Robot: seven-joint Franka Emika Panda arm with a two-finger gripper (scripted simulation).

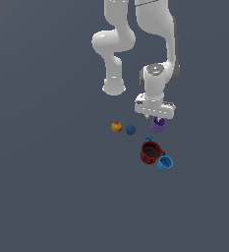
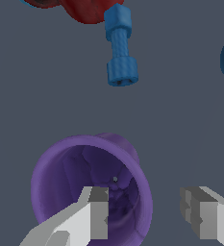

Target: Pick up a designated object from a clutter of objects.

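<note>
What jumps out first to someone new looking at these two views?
The white arm's hand sits right at the purple cup, in the exterior view just beyond the dark red mug and the blue cup. In the wrist view the purple cup's open mouth takes up the lower left, one finger over its inside and the other outside the rim. A small blue dumbbell-shaped piece lies near the mug.
</note>
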